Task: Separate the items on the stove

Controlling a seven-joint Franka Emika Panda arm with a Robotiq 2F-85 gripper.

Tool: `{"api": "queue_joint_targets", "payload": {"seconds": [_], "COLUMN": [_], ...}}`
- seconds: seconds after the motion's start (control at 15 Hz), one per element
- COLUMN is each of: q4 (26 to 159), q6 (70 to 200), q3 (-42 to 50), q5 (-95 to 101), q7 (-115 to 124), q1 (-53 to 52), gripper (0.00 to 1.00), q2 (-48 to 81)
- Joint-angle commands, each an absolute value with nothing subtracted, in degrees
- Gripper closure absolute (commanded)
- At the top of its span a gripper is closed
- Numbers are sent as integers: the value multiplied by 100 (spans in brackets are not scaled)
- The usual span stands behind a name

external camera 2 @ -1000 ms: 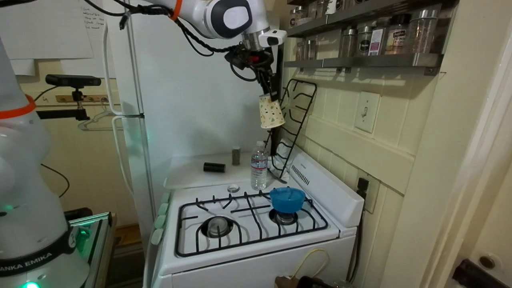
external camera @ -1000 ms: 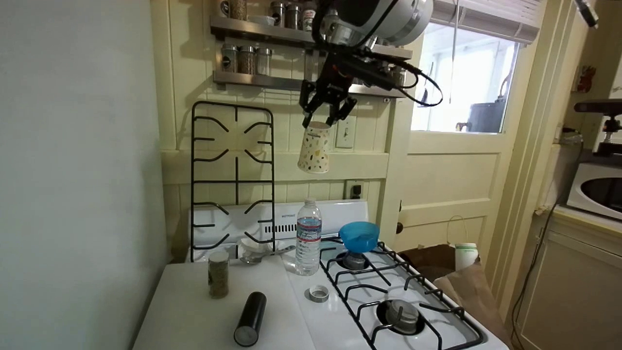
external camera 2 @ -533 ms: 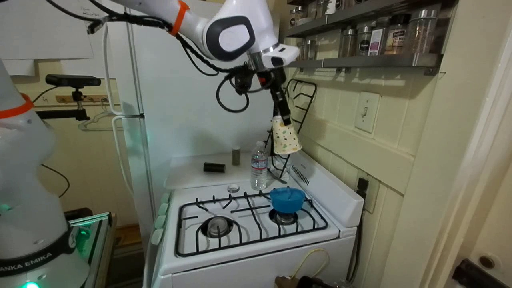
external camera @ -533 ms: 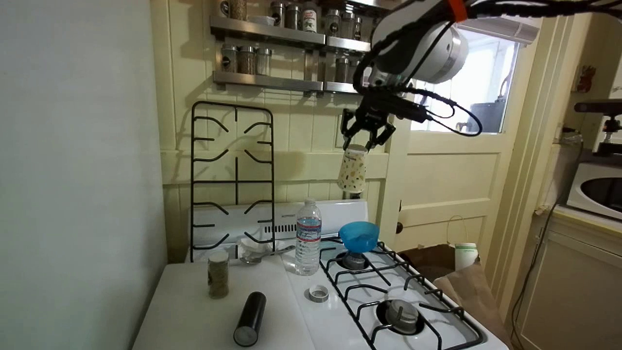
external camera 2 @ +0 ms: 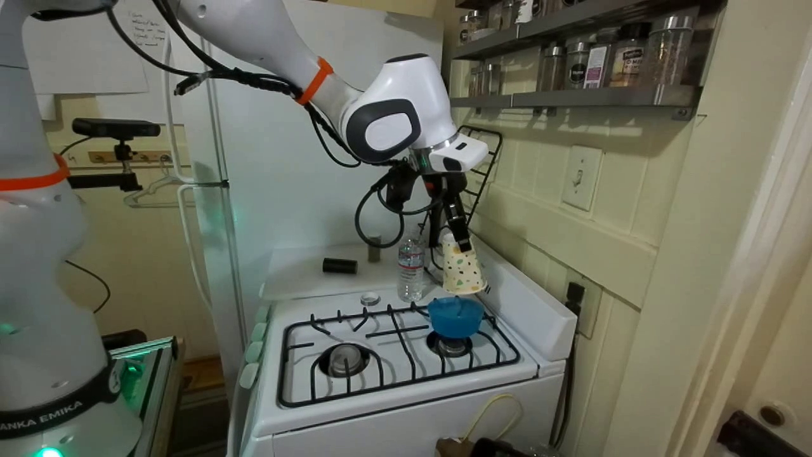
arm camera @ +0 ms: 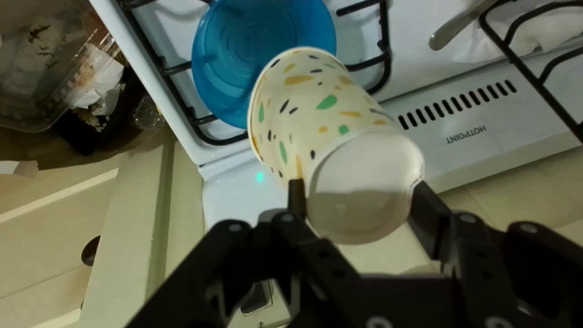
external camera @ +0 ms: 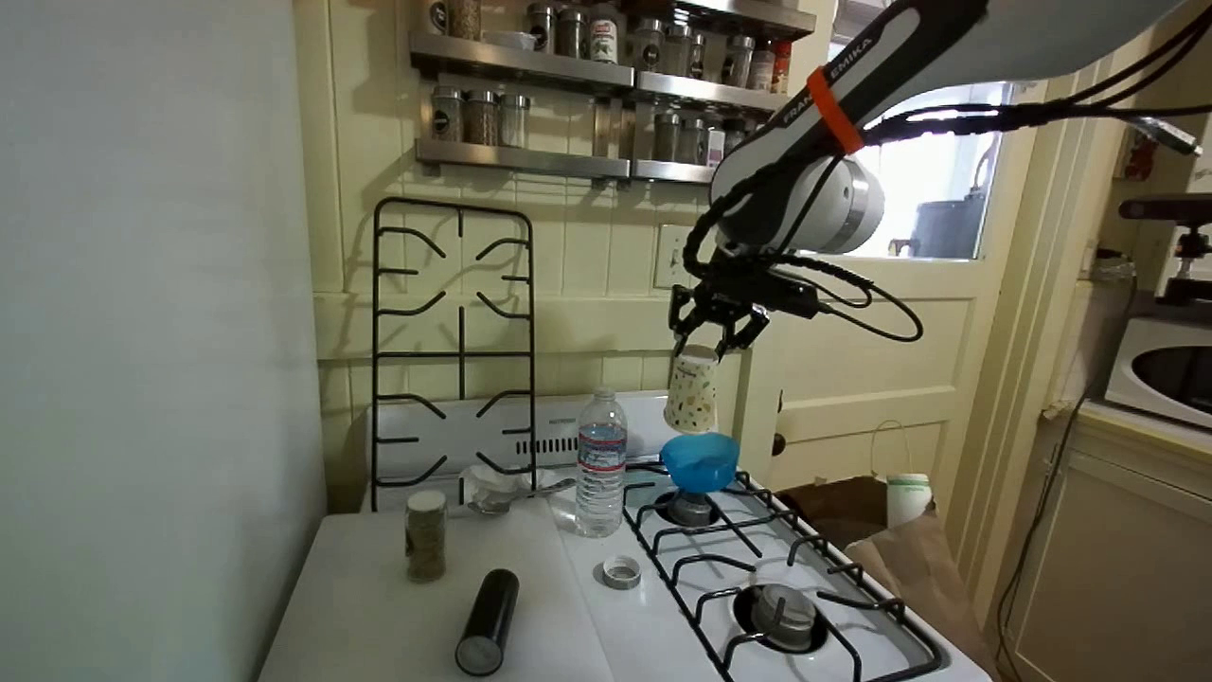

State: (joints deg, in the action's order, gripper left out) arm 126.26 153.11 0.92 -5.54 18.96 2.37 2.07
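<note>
My gripper (external camera: 699,352) is shut on a speckled cream paper cup (external camera: 691,393). The cup is upside down, held at its narrow base, mouth downward and slightly tilted. It hangs just above the blue bowl (external camera: 701,464), which sits on the rear burner grate of the white stove (external camera 2: 355,431). In the wrist view the fingers (arm camera: 357,191) flank the cup's white base, and the cup (arm camera: 319,109) covers part of the bowl (arm camera: 223,68). The clear bottle (external camera: 601,464), with a red and blue label, stands upright beside the grate; it is out of the wrist view.
A black grate (external camera: 461,354) stands upright against the wall. A dark grey cylinder (external camera: 488,620) lies on the white board near a spice jar (external camera: 425,545). A small round lid (external camera: 621,572) and a spoon (external camera: 559,486) are near the bottle. Spice shelves (external camera 2: 583,96) are above.
My gripper has come down with the cup, first also shifting sideways away from above the bottle, to just over the blue bowl. The bowl and bottle have not moved.
</note>
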Motion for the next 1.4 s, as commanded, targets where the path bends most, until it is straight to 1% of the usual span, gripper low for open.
{"api": "queue_joint_targets", "payload": {"seconds": [0.0, 0.93, 1.0, 1.07, 1.2, 1.27, 1.33], "q4": [12677, 12632, 12627, 12625, 12631, 12638, 12639], "q6": [15209, 15149, 15101, 15077, 15022, 15014, 14987], "q3": [127, 265, 272, 294, 308, 310, 314], "q5": [-569, -188, -169, -95, -27, 18, 68], "q7": [2172, 2965, 2994, 3081, 3148, 3188, 3240], "q1": [169, 104, 98, 86, 67, 56, 42], "gripper": [67, 67, 24, 15, 3, 0, 0], "q2": [245, 598, 598, 593, 539, 500, 460]}}
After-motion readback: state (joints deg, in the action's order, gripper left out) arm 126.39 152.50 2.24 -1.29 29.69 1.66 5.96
